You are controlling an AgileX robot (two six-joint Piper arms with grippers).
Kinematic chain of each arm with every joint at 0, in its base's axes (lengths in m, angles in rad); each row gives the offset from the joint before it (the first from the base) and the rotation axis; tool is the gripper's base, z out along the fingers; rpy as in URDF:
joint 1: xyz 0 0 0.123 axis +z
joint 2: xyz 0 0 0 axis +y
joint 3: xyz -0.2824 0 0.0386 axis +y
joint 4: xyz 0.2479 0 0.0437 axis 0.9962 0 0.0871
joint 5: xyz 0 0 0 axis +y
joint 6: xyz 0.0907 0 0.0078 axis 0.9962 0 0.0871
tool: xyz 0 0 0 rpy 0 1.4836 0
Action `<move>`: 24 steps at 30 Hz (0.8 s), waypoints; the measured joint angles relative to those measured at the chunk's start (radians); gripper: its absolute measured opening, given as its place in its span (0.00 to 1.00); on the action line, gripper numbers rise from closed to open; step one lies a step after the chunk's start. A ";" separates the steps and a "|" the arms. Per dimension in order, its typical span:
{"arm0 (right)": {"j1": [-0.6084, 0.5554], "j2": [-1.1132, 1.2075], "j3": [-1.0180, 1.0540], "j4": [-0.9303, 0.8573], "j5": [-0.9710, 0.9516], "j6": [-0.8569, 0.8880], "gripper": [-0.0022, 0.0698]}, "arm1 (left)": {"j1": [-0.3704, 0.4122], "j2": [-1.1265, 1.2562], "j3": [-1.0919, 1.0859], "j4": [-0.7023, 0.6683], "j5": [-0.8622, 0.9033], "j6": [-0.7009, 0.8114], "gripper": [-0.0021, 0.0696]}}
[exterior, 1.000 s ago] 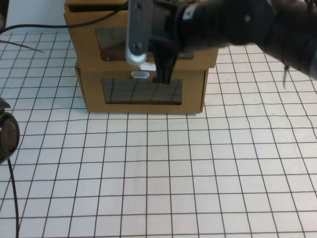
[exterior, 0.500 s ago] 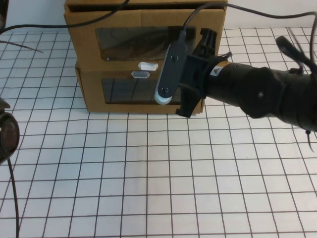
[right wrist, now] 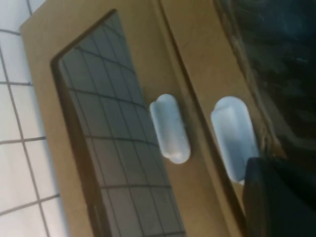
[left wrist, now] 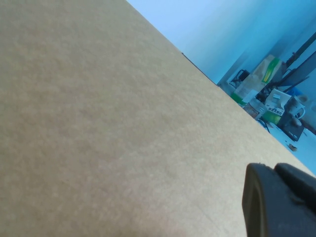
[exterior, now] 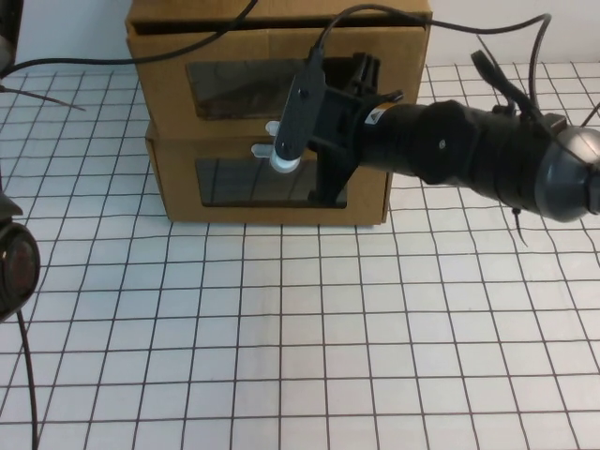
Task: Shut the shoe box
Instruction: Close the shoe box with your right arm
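The shoe box (exterior: pixel 234 52) is the upper of two stacked brown cardboard boxes at the table's back. It has a dark window (exterior: pixel 234 86) and a white pull tab (exterior: pixel 272 127) below it. My right gripper (exterior: pixel 328 131) reaches in from the right and sits close against the box fronts at tab height. In the right wrist view, the shoe box's tab (right wrist: pixel 231 136) lies right by one dark finger (right wrist: pixel 281 197). My left gripper is out of the high view. In the left wrist view, one dark finger (left wrist: pixel 281 202) rests near a plain cardboard face (left wrist: pixel 108 123).
The lower cardboard box (exterior: pixel 178 183) has its white tab (right wrist: pixel 170 128) above its window (right wrist: pixel 113 148). The grid-patterned tabletop (exterior: pixel 300 328) spreads in front. A dark round part (exterior: pixel 11 267) of the left arm sits at the left edge. Black cables run over the box top.
My right arm moved down by the box fronts. Its gripper is now at the tabs.
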 joint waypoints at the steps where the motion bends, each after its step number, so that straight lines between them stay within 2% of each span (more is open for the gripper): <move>1: -0.008 0.002 -0.010 0.015 0.011 0.000 0.01 | 0.000 0.000 0.000 0.000 0.000 0.000 0.03; 7: -0.081 0.008 -0.063 0.148 0.076 0.000 0.01 | 0.000 0.000 0.000 -0.011 0.000 0.000 0.03; 13: -0.085 -0.003 -0.071 0.179 0.143 -0.085 0.01 | 0.000 0.002 0.002 -0.016 0.002 0.000 0.03; 18: -0.002 -0.066 -0.071 0.180 0.163 -0.159 0.01 | 0.001 0.002 0.002 -0.019 0.002 0.000 0.03; 24: 0.079 -0.201 -0.071 0.228 0.362 -0.174 0.01 | 0.002 -0.047 0.012 0.066 0.032 -0.004 0.03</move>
